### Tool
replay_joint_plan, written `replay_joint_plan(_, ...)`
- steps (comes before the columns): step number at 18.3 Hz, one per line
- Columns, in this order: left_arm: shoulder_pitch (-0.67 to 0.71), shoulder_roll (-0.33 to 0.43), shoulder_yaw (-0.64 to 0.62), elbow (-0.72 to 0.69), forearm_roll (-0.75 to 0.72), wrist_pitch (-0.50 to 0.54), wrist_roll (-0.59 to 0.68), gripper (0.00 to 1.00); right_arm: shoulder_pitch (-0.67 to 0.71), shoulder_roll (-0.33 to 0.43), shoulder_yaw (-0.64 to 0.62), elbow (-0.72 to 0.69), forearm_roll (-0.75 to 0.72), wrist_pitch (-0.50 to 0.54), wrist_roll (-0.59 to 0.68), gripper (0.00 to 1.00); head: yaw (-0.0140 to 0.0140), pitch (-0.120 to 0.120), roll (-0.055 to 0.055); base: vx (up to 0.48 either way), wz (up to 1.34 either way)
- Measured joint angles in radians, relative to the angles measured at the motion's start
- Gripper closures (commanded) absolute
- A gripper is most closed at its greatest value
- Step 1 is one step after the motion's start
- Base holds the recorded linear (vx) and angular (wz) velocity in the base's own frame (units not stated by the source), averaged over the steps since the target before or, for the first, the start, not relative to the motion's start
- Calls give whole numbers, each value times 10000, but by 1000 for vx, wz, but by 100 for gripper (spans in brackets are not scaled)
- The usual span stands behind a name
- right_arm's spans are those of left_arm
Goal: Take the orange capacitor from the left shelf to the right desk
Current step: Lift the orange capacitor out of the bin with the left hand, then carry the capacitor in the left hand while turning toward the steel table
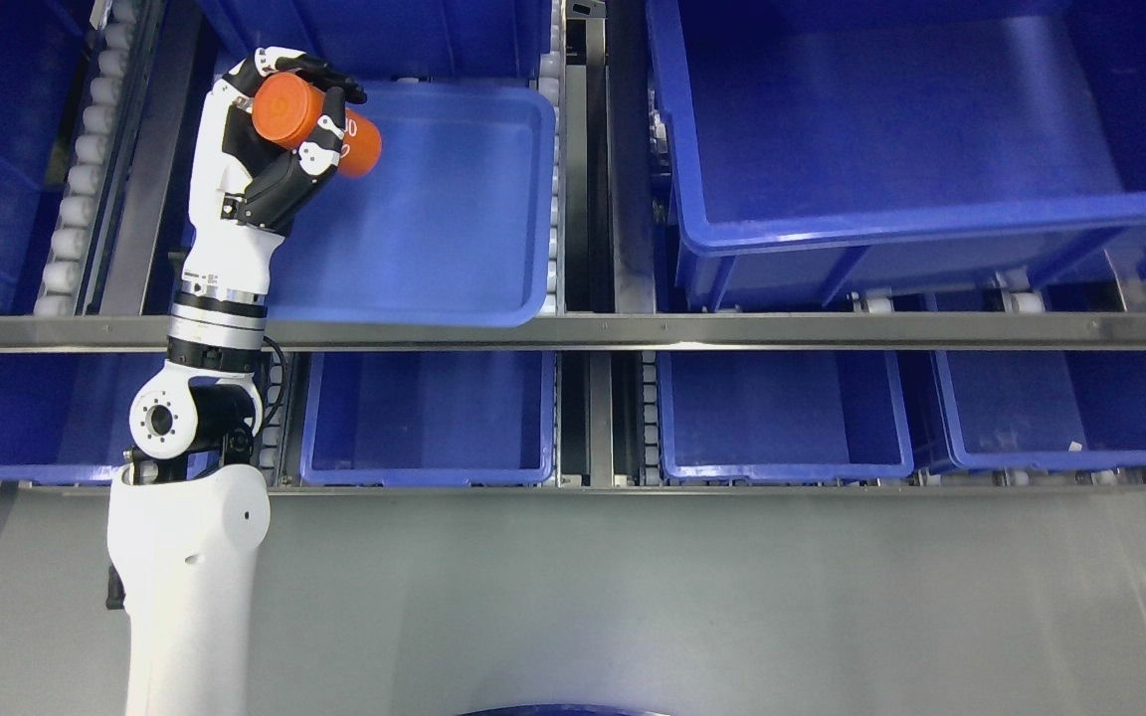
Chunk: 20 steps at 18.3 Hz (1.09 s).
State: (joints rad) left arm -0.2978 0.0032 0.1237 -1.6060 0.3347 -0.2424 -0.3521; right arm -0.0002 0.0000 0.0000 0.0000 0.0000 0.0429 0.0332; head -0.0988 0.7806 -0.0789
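The left hand [280, 134] reaches up from the lower left of the head view, its white forearm crossing in front of the metal shelf rail [732, 331]. Its black-and-white fingers [322, 149] are clamped around the orange capacitor [314, 124] — a short orange cylinder lying tilted in the grip, one round end facing up-left, the other poking out to the right past the fingers. Hand and capacitor sit over the upper-left corner of a shallow blue tray [454, 219] on the upper shelf level; whether the capacitor touches the tray floor cannot be told.

Around it: a large blue bin [891, 149] to the right, set apart from the tray by a metal divider [588, 199] with white rollers [76, 179] running along the lanes. Below the rail, a row of smaller blue bins [429, 418] lines the lower level — the arm's elbow joint overlaps the leftmost one. Grey floor [682, 597] fills the foreground.
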Motion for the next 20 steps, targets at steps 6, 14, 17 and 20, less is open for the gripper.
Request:
replay_joint_plan(6,31,-14,-39,-176,51,-315,0,98,5,0,0,0,0,0,32,0,0,0,0,-273,-45)
replay_joint_plan(14,41,-22,-72,-315,68,-503,5,97,1,0,0,0,0,0,20,0,0,0,0,-208,-75)
replay_joint_plan(17,46,-23,-83,-344,71,-506,5,97,-1,0,0,0,0,0,-15,0,0,0,0,-123,-378)
replay_joint_plan(20,22,-26,-110,-368,72,-508,5,97,1,0,0,0,0,0,-21,0,0,0,0,-99,-794)
